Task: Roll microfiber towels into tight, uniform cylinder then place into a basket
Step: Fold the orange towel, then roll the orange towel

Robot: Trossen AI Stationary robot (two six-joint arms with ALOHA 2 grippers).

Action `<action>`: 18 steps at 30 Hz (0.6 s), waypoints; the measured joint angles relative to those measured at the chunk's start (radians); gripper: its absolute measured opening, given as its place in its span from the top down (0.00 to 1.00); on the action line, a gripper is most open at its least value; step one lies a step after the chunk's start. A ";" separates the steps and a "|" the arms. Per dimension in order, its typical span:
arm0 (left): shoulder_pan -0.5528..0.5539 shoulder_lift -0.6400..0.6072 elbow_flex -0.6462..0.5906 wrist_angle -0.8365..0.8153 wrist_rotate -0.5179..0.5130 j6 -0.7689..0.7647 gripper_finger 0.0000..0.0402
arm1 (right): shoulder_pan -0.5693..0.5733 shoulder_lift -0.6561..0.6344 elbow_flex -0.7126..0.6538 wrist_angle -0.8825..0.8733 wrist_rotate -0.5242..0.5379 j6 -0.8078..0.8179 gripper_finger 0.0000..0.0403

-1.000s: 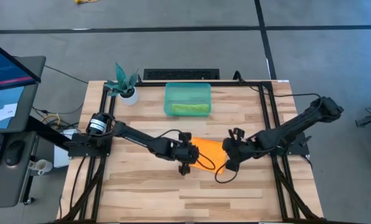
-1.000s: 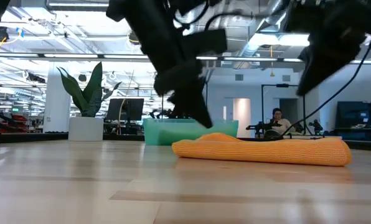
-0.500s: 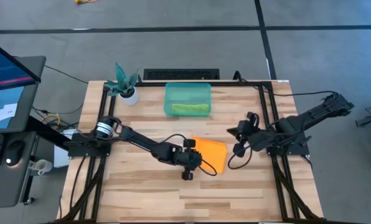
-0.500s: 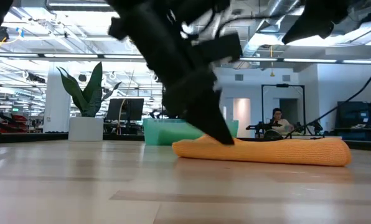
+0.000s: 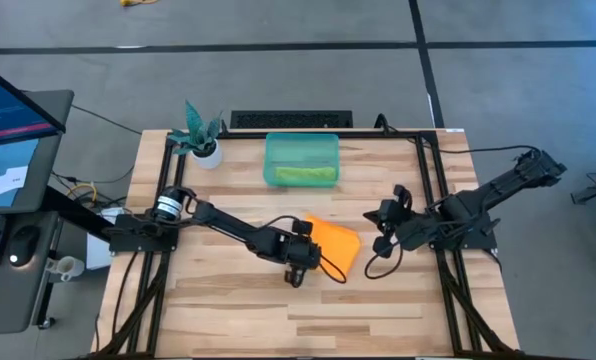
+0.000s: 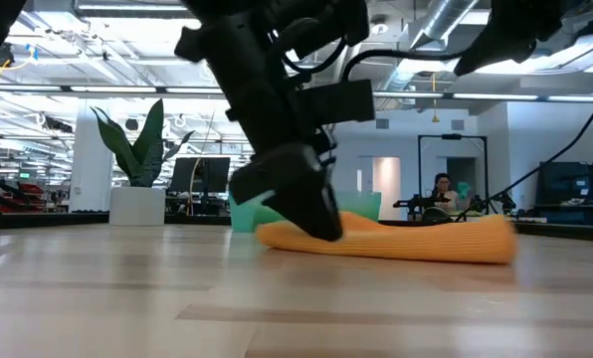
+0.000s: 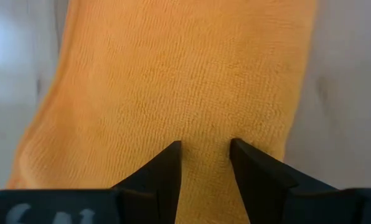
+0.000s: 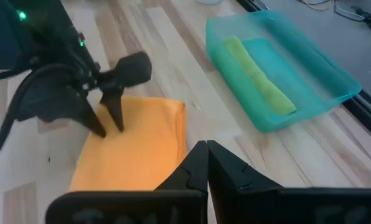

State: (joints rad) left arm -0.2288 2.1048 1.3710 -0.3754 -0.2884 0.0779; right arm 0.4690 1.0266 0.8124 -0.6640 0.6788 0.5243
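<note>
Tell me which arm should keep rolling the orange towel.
Left. The left gripper is already down on the orange towel, fingers open against the cloth. The right gripper is off to the side, raised and shut.

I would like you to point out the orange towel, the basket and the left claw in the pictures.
orange towel [image 5: 336,243]: high view, on the middle of its folded top.
basket [image 5: 301,139]: high view, on its far rim.
left claw [image 8: 108,122]: right wrist view, midway between its fingertips, pressed on the towel's edge.
</note>
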 joint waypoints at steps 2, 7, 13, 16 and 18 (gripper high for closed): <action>0.000 0.000 0.029 -0.117 -0.021 -0.020 0.66 | 0.000 0.004 0.000 -0.003 -0.001 0.000 0.93; -0.012 0.002 0.121 -0.404 -0.056 -0.044 0.66 | -0.001 0.003 0.000 -0.002 0.000 -0.001 0.93; -0.033 -0.013 0.203 -0.388 -0.125 -0.088 0.66 | -0.001 0.003 0.000 -0.002 -0.001 -0.001 0.93; -0.038 -0.009 0.202 -0.244 -0.125 -0.109 0.66 | -0.001 0.003 0.000 0.000 -0.001 -0.001 0.93; -0.040 -0.007 0.191 -0.119 -0.113 -0.109 0.66 | -0.001 0.003 0.000 0.000 -0.001 -0.001 0.93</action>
State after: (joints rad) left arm -0.2684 2.0975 1.5615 -0.4949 -0.4011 -0.0315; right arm 0.4679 1.0294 0.8124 -0.6635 0.6783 0.5236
